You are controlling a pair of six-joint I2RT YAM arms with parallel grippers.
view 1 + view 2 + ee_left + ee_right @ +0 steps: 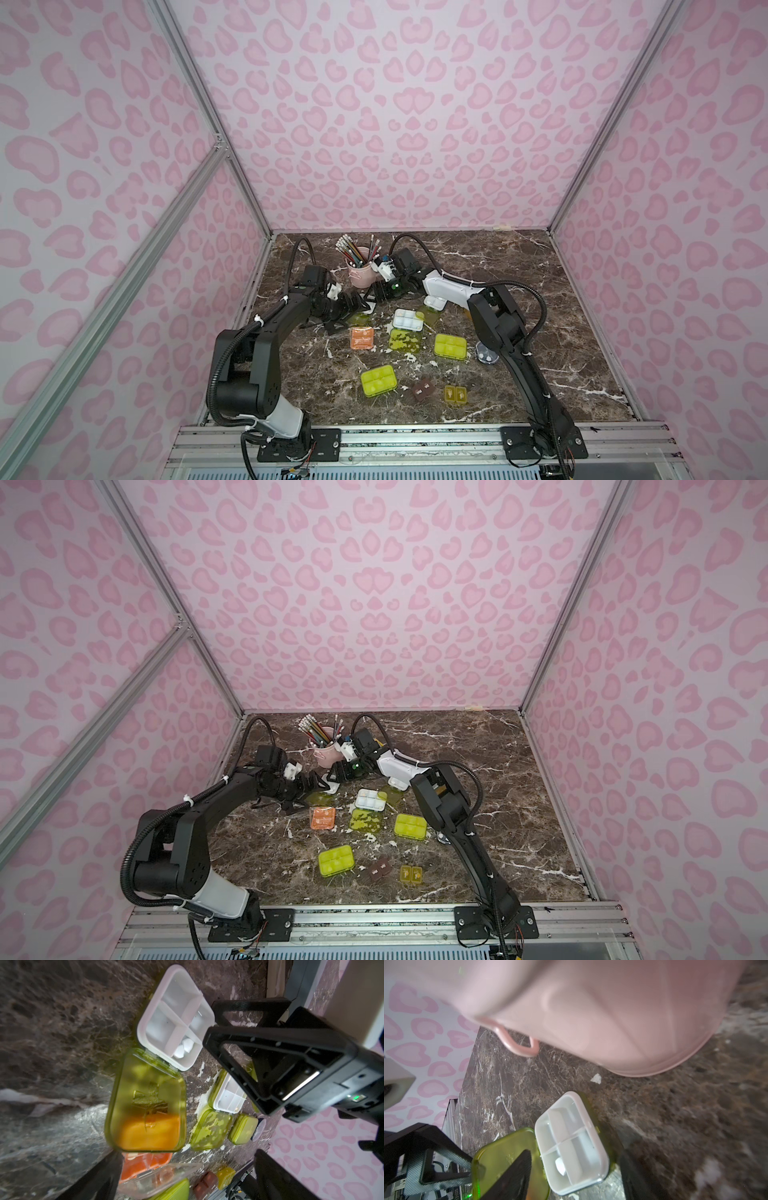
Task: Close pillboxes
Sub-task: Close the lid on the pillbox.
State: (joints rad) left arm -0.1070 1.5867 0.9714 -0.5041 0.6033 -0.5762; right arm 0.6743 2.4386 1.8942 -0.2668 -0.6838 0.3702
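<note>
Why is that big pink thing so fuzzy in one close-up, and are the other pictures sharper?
Right wrist view: the pink cup sits too near the lens, blurred; the white tray is clearer. Left wrist view: tray sharp, marble table soft. Both top views: crisp, evenly lit.

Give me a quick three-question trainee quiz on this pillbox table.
1. True or false: the large lime pillbox nearest the arm bases is closed.
2. The open lid hinged to the white tray nearest the pink cup is: A lime, B blue, C red.
3. Fill in: the left gripper is ___.
Key: 1 true; 2 A; 3 open.
</note>
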